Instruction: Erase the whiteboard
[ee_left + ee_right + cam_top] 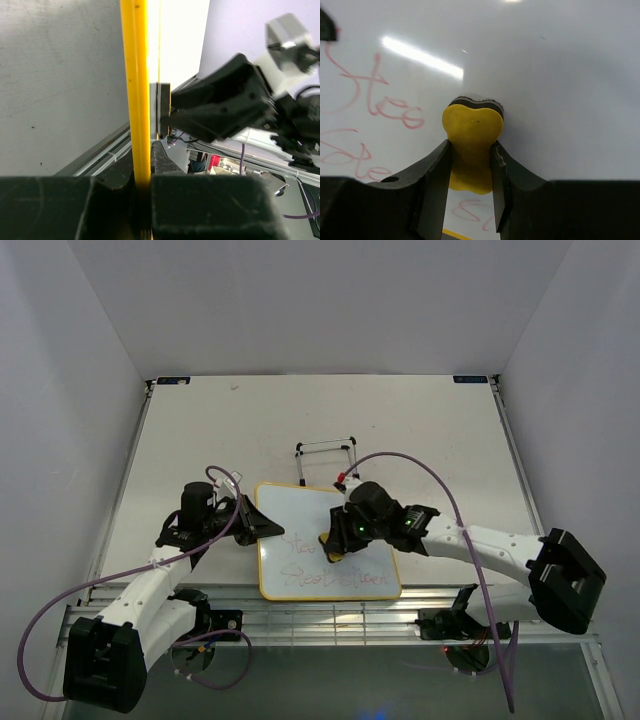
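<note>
White desk [420, 430] carries the whiteboard [300, 515] at a slant near the arm bases; I have the left end effector [142, 185] clamped on its yellow edge, likely to steady it, right end effector [470, 165] pinching the eraser [470, 135] down beside red writing [330, 578].

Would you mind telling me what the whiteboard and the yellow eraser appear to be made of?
Whiteboard: smooth glossy coated panel, judging by glare streaks. Eraser: likely soft yellow foam, bulging where the right gripper pinches it, with a dark felt-like wiping layer.
</note>
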